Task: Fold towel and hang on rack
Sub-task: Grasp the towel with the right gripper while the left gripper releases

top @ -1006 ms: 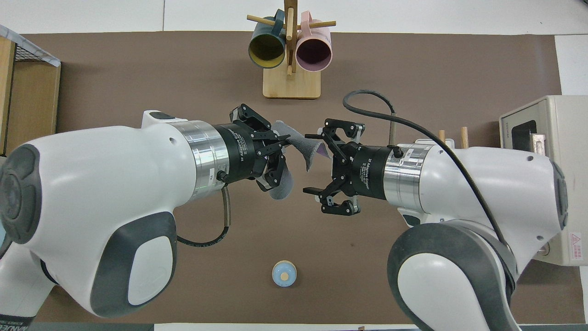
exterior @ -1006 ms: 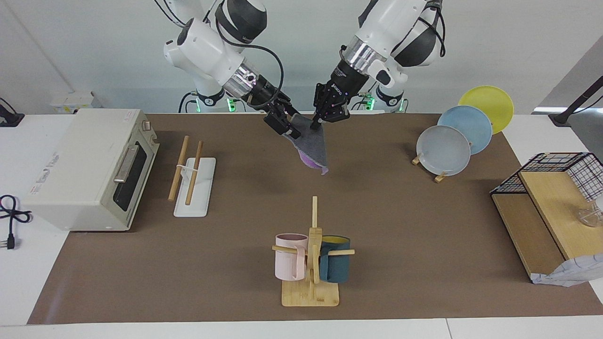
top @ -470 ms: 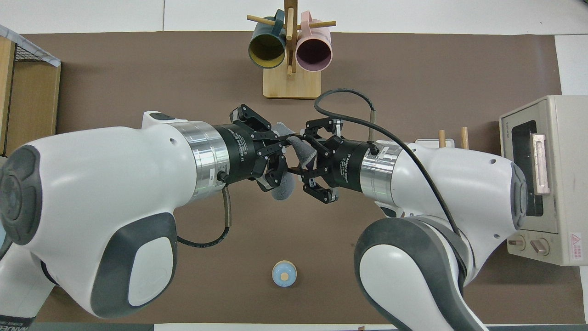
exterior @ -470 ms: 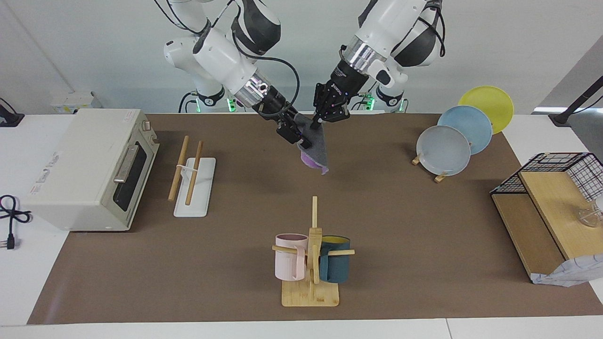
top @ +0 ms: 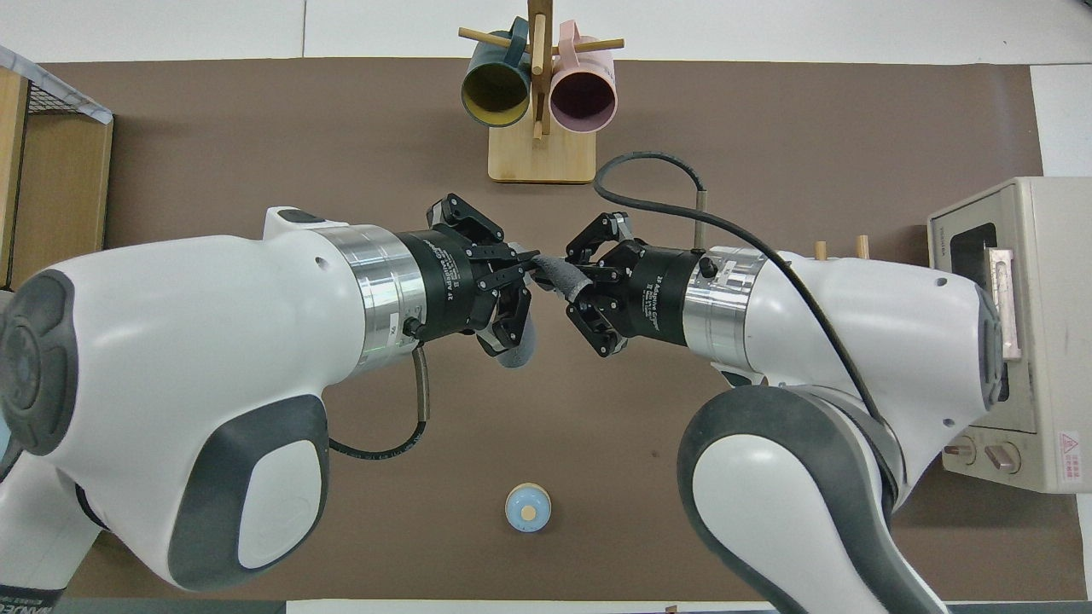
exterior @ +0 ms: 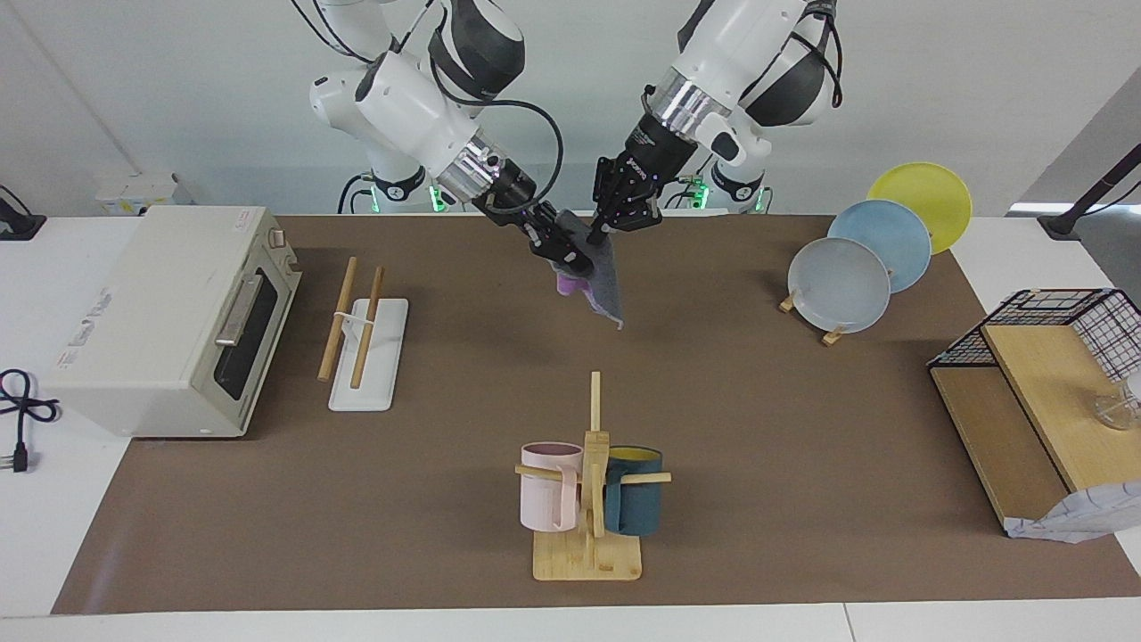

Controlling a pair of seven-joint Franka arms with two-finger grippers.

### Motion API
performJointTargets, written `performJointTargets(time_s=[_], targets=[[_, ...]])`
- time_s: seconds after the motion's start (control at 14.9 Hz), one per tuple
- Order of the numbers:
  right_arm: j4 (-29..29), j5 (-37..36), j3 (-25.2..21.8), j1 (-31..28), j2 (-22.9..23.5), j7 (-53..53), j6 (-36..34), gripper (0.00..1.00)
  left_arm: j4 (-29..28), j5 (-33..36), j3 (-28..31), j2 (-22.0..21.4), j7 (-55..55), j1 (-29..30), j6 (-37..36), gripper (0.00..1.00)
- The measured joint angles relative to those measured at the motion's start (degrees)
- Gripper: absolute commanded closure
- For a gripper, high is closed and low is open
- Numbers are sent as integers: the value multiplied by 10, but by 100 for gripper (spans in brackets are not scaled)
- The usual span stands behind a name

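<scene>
The towel (exterior: 608, 287) hangs in the air over the table's middle, near the robots, dark grey face out with purple bunched beside it. My left gripper (exterior: 599, 234) is shut on its top corner. My right gripper (exterior: 575, 261) has closed on the towel's upper edge just beside it. In the overhead view the two grippers, left (top: 531, 266) and right (top: 573, 288), face each other with the towel (top: 554, 271) bridging them. The rack (exterior: 355, 312) stands on its white base toward the right arm's end, next to the oven; only its rod tips (top: 819, 250) show from overhead.
A toaster oven (exterior: 169, 312) sits at the right arm's end. A mug tree (exterior: 590, 481) stands farther from the robots. A plate stand (exterior: 842, 285) and wire shelf (exterior: 1043, 374) with a pale cloth (exterior: 1079, 517) are at the left arm's end. A small blue round object (top: 529, 507) lies near the robots.
My right gripper moved in open toward the hanging towel and has closed on its upper edge, bunching the purple side. My left gripper has kept its hold and barely moved.
</scene>
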Motion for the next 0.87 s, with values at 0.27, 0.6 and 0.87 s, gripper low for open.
performJointTargets(time_s=[0.27,0.6,0.87], targets=[[12,-1,-1,-20,2,-41,-32,100,0,0,0,0,1,-2,0,0],[17,-78,-2,-25,2,-143,-120,100,0,3,0,-1,3,-3,4,0],[20,-251,-4,-65,-6,-225,-275,100,-8,28,4,-1,31,3,9,0]])
